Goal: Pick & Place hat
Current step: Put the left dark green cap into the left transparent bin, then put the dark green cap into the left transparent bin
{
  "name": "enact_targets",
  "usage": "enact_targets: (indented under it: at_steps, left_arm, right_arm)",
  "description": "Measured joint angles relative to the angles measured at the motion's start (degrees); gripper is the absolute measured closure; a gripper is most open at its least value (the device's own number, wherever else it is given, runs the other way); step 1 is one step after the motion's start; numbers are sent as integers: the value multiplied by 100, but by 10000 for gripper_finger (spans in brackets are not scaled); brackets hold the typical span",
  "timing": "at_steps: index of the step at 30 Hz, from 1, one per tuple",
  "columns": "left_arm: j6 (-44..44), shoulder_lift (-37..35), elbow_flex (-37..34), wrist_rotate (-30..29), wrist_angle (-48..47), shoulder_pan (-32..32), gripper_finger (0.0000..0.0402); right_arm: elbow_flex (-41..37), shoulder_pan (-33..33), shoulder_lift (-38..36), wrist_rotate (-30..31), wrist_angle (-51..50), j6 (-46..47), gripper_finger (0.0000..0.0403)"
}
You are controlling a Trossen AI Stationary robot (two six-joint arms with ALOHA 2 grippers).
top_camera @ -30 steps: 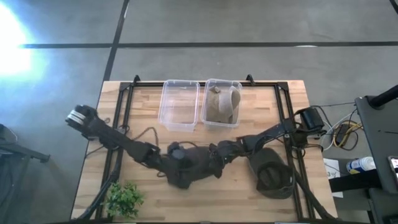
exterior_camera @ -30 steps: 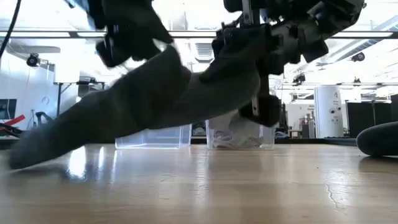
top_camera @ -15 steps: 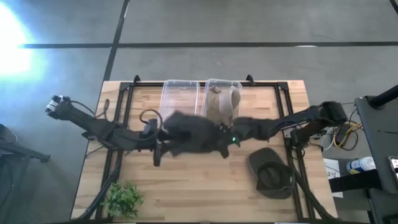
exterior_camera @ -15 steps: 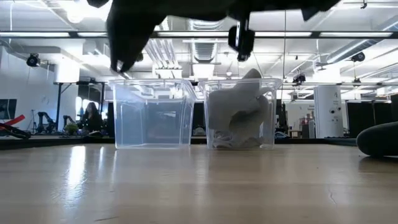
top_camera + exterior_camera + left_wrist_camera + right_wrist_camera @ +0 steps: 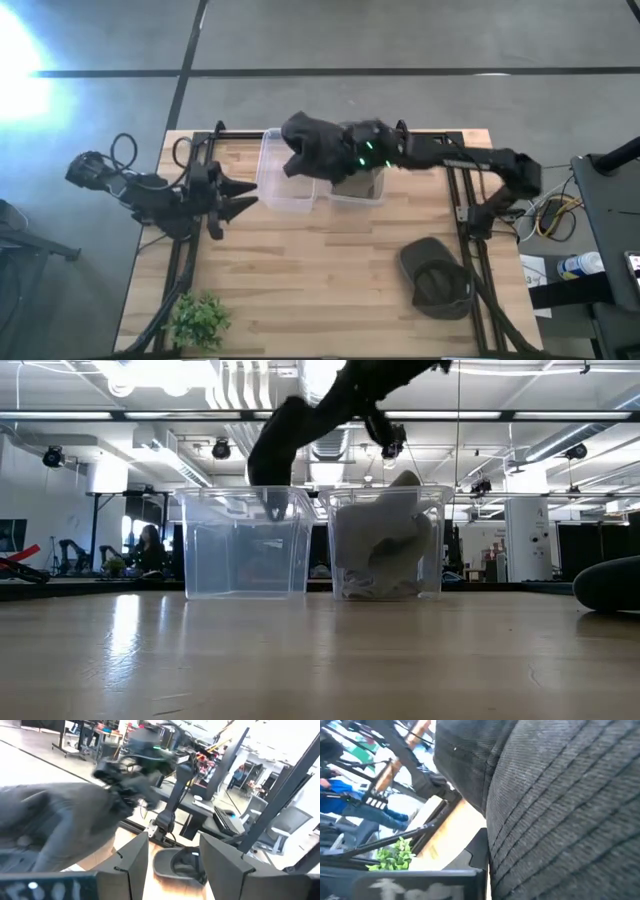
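Note:
A dark cloth hat (image 5: 312,148) hangs from my right gripper (image 5: 350,147), which is shut on it above the left clear bin (image 5: 272,190). In the low view the hat (image 5: 283,438) droops down to that bin's rim (image 5: 243,490). The right clear bin (image 5: 355,196) holds a tan hat (image 5: 358,170). My left gripper (image 5: 238,196) is open, over the table's left part, level and pointing toward the right edge, touching nothing; its wrist view shows the hat (image 5: 60,827) ahead of it. My right gripper holds the dark hat by its right-hand part (image 5: 338,146), reaching level from the table's right side. Cloth (image 5: 560,810) covers the right half of its wrist view and hides one of the fingers. The hat is lifted clear of the table and hangs slack toward the left bin.
A second dark hat (image 5: 437,278) lies on the table near the right front corner and shows as a dark hump (image 5: 610,582) in the low view. A small green plant (image 5: 197,320) stands at the left front corner. Bare wood (image 5: 320,270) stretches before the bins.
The hat, which lay draped low on the near middle of the table between both grippers, has been lifted clear and carried toward the far edge. My left gripper has let go and drawn back toward the left edge. My right gripper has carried the hat over the left bin.

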Motion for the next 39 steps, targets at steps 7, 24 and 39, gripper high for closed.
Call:
enact_targets:
  at_steps: [7, 24, 39]
  left_arm:
    - [-68, 18, -13, -61, -259, -1, 229]
    - [-258, 467, -15, 7, -259, -7, 229]
    - [-397, 652, -23, 145, -640, -11, 229]
  right_arm:
    - [1692, -427, 1591, -1281, -1174, 90, 367]
    - [4777, -695, 4016, -1378, -3568, -525, 294]
    - [5502, -266, 2937, 308, -6160, -2549, 189]
